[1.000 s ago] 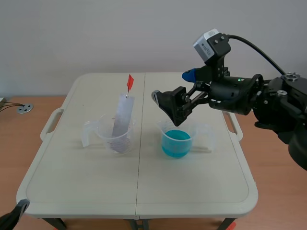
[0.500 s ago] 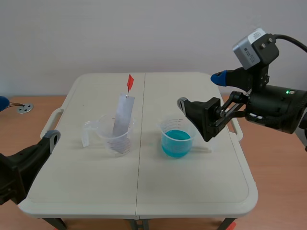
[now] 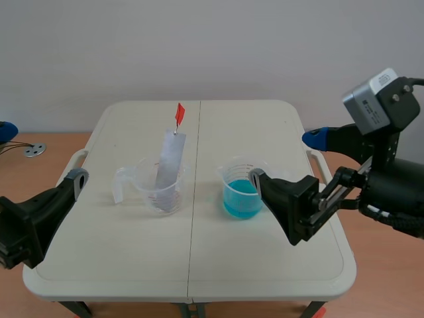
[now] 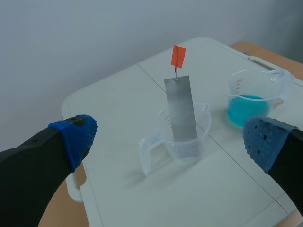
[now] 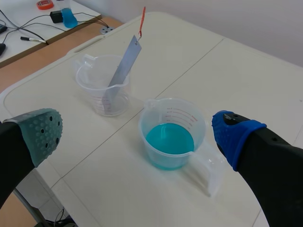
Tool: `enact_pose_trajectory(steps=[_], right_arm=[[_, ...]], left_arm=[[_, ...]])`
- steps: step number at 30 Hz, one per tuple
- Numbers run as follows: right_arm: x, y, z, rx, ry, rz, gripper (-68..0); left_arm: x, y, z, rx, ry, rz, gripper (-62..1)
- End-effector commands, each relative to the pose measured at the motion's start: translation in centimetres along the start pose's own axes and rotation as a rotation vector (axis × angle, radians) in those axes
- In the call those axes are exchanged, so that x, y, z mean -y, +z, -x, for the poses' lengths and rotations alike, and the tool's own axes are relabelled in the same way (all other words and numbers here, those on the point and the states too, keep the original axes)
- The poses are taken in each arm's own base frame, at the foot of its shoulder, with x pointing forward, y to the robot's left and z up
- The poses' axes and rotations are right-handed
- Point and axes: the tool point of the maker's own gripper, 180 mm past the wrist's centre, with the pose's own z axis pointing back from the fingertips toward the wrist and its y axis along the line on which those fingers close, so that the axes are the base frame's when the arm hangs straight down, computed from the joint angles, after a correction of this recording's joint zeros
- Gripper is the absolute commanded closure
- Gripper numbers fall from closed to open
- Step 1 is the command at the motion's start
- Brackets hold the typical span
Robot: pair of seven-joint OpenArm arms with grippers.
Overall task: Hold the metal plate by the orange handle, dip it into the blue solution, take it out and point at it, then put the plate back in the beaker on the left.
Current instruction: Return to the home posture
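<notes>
Two grippers hang spread wide, holding nothing; left gripper [image 4: 170, 140] off the table's [image 3: 265, 278] near left corner; right gripper [image 5: 138, 133] just beside the right beaker [image 3: 230, 175] of blue solution [image 3: 242, 199]; the plate [image 3: 169, 161] leans in the left beaker [image 3: 158, 193], orange handle [image 3: 179, 114] uppermost, apart from both grippers.

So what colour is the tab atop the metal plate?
Orange-red; the tab shows best in the left wrist view.

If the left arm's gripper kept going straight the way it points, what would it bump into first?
Most likely the clear beaker holding the metal plate: it sits straight ahead of the open left gripper, though depth is hard to judge.
</notes>
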Motion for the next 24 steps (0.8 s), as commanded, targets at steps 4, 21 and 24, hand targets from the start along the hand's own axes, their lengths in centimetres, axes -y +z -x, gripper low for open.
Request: enact_pose_trajectory(steps=[4,21,24], right_arm=[[-0.2,0.9,-1.8,0.06,0.028,0.03,-66.3],[-0.4,2.7,-2.0,0.067,0.076,0.103,-66.3],[-0.4,2.7,-2.0,0.068,0.076,0.103,-66.3]], left_arm=[[0.5,0.0,-0.4,0.018,0.018,0.019,-62.3],[2.1,-0.4,-1.7,0.066,0.016,0.075,-62.3],[2.4,-0.4,-1.7,0.066,0.022,0.081,-62.3]])
